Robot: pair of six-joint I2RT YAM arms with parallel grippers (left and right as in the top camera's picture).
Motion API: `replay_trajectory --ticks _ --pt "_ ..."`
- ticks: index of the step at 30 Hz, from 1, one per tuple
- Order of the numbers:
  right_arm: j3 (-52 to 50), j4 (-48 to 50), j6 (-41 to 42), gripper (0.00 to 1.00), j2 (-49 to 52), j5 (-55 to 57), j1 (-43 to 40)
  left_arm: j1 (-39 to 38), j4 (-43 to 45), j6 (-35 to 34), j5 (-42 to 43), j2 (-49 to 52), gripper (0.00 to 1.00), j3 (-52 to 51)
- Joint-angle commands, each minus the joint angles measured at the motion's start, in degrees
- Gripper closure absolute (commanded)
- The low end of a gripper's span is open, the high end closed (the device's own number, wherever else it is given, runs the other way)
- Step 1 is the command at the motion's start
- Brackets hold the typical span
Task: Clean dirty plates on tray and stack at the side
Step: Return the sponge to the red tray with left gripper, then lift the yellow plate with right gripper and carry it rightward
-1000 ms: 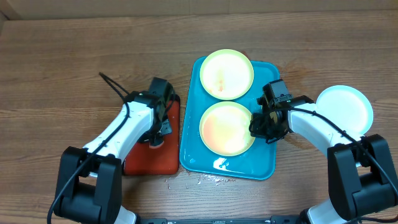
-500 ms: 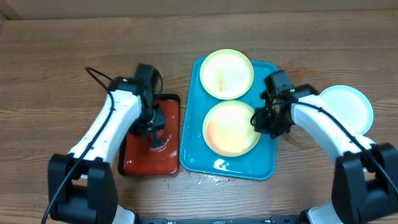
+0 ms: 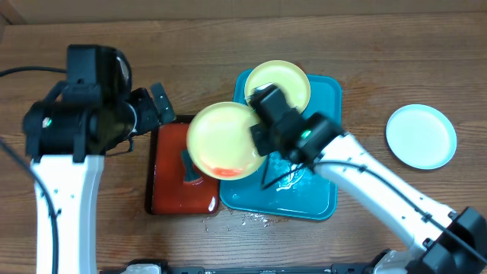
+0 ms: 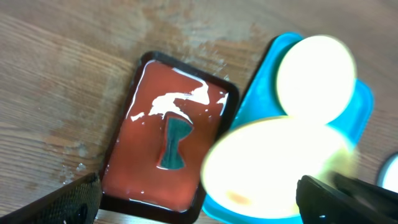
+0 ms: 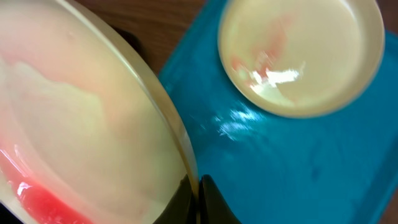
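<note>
My right gripper (image 3: 256, 141) is shut on the rim of a pale yellow-green plate (image 3: 223, 140), held tilted above the left edge of the turquoise tray (image 3: 323, 194). Red liquid pools at the plate's low edge (image 5: 34, 199); the fingertips (image 5: 198, 200) pinch the rim. A second stained yellow-green plate (image 3: 278, 82) lies at the tray's far end (image 5: 301, 53). A light blue plate (image 3: 421, 135) rests on the table at the right. My left gripper (image 3: 151, 110) hangs open, high above the table's left side, nothing between its fingers (image 4: 68, 199).
A red tray with a black rim (image 3: 171, 199) lies left of the turquoise one, wet and glossy, with a dark teal object (image 4: 173, 144) lying in it. Droplets spot the wood at the front edge (image 3: 251, 219).
The left gripper opened, let go of the teal object in the red tray and rose up and left. The right gripper lifted the near plate off the turquoise tray and carried it left.
</note>
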Motion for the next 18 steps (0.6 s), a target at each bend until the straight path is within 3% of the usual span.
replay_trajectory --ticks 1,11,18 --pt "0.59 4.46 0.15 0.96 -0.33 12.07 8.07 0.33 -0.98 2.21 1.38 -3.74 0.00 2.34" --pt "0.55 12.37 0.39 0.96 2.97 39.52 21.27 0.31 -3.98 2.21 -2.58 -6.88 0.00 2.19" --pt "0.55 13.11 0.35 0.96 2.97 48.63 24.81 0.31 -5.35 2.19 -3.30 -5.53 0.00 2.10"
